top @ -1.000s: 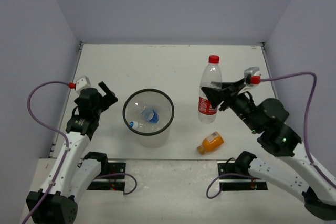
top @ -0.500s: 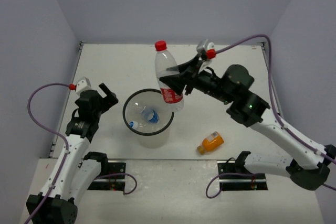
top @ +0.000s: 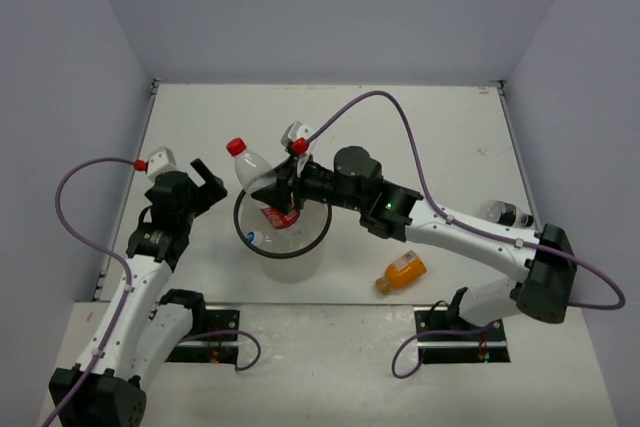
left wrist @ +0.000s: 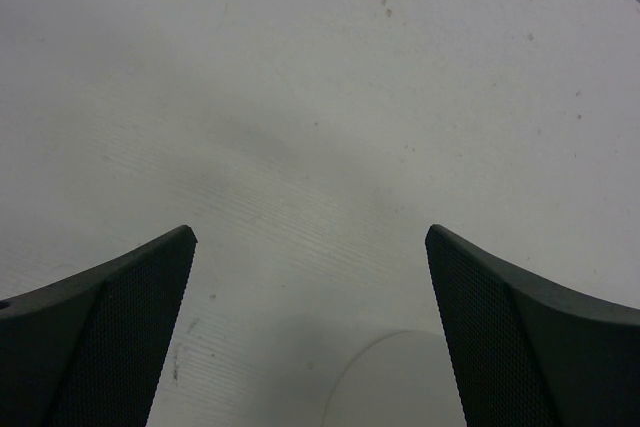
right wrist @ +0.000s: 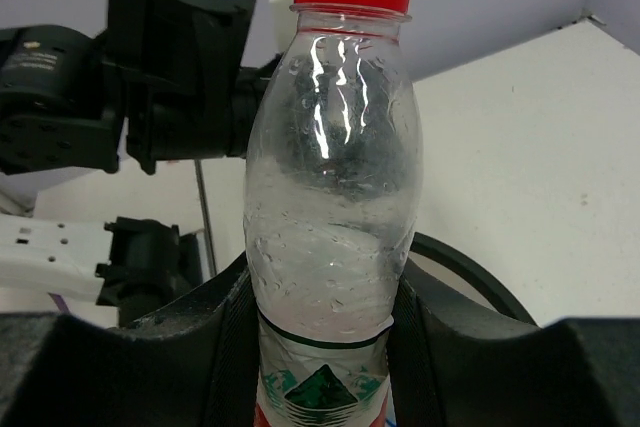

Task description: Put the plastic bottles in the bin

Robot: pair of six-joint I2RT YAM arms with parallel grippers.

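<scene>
My right gripper [top: 272, 192] is shut on the clear bottle with the red cap and red-white label [top: 262, 184], holding it tilted over the bin [top: 310, 231], its cap pointing left past the rim. In the right wrist view the bottle [right wrist: 335, 197] fills the middle between my fingers [right wrist: 200, 347], the bin's black rim [right wrist: 470, 272] behind. A bottle with a blue cap [top: 254, 238] lies inside the bin. The stubby orange bottle [top: 401, 271] lies on the table right of the bin. A clear bottle with a black label [top: 505, 213] lies at the right. My left gripper [top: 205, 179] is open and empty left of the bin.
The left wrist view shows only bare white table [left wrist: 320, 97] between the open fingers [left wrist: 110, 327]. Grey walls enclose the table on the left, back and right. The right arm [top: 450, 232] stretches across the table from the right.
My right gripper has carried the red-capped bottle leftward and lower, from above the bin's far right rim to over the bin, tilting it more. The left arm has not moved.
</scene>
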